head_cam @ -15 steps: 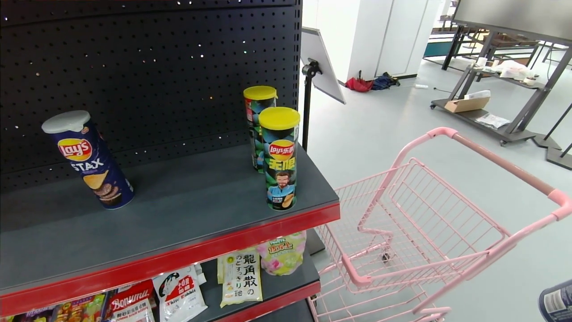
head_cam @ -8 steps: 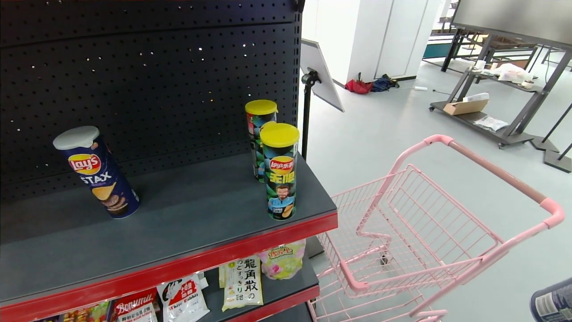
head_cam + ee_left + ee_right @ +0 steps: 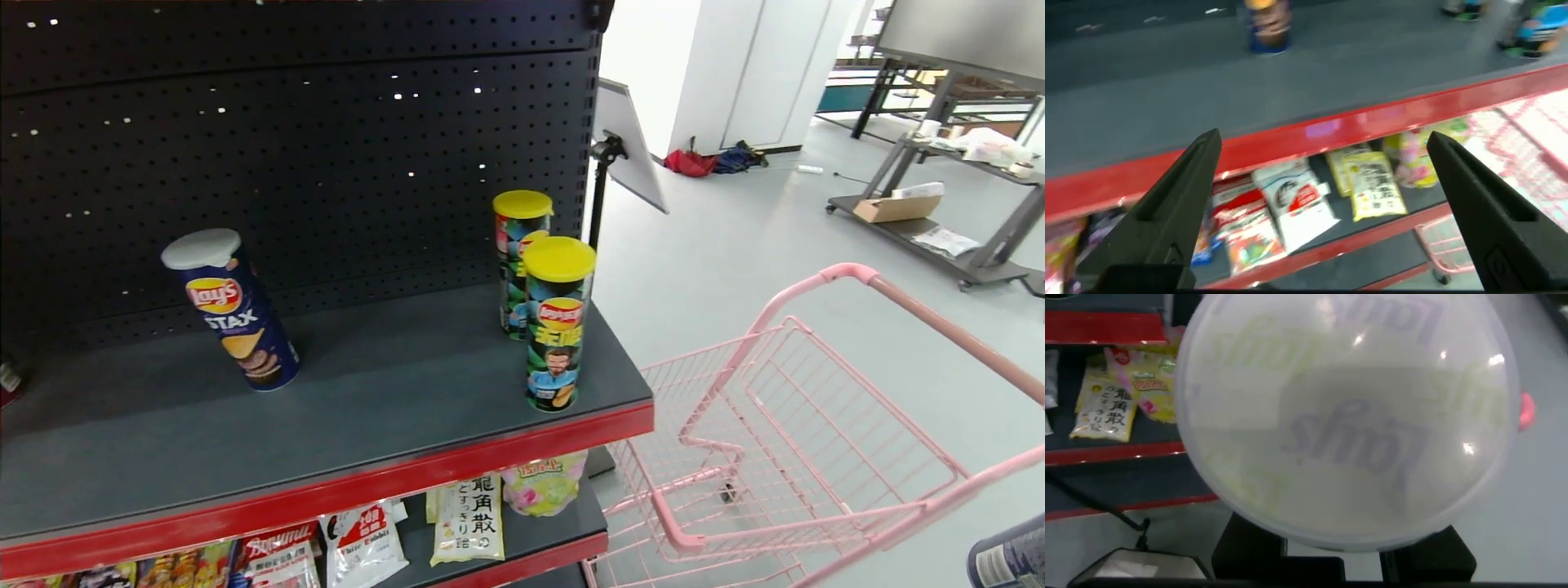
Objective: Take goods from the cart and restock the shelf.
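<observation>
Shelf (image 3: 367, 400) ahead: right end effector (image 3: 1343, 563) grips can (image 3: 1339, 416), lid toward wrist; left end effector (image 3: 1323, 143) wide.

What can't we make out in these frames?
- Held can: head view, cut off by the corner; right wrist view, its lid hides the body.
- Rear yellow can: head view, front can covers its lower part.
- Blue can: left wrist view, blurred, top cut off by the edge.
- Cart bottom: head view, cut off by the lower edge.
</observation>
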You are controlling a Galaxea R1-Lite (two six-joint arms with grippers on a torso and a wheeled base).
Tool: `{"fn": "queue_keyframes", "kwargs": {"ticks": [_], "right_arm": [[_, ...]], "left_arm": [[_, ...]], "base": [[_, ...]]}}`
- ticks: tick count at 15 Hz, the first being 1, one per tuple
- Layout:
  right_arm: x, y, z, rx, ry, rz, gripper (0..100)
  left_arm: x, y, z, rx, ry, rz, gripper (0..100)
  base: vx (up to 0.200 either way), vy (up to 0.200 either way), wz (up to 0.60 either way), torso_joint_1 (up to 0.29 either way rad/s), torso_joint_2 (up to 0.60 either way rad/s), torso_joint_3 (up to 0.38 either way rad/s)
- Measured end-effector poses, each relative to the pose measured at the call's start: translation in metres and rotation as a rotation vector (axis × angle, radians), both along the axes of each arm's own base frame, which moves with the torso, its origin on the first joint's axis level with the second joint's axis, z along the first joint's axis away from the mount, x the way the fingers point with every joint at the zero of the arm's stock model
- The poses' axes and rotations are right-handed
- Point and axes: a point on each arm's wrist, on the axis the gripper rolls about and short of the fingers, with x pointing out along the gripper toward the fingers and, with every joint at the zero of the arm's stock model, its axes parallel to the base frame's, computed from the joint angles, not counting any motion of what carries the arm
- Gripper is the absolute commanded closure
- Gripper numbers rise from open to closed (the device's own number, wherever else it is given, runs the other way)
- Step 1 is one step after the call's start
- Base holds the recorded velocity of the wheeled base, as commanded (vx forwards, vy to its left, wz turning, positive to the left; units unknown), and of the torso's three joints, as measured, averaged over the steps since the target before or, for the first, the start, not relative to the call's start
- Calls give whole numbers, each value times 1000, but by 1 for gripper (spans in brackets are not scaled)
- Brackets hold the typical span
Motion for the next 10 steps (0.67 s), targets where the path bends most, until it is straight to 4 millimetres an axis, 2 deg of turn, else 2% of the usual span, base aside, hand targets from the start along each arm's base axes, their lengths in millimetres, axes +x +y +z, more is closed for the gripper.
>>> {"fn": "queue_keyframes", "kwargs": {"ticks": [5,9,10], "right_arm": [[-4,-1,-8,0,-2,-1,100],[-8,-2,-14,21,-11,-5,100],[-10,-2,-17,41,-27,-9,100]], "left_arm": [[0,0,0,0,0,-1,0],[0,0,0,0,0,-1,0],[0,0,0,1,0,-1,0]], "base": [[0,0,600,0,5,1],[0,0,0,0,0,0],[0,200,0,7,2,7]]}}
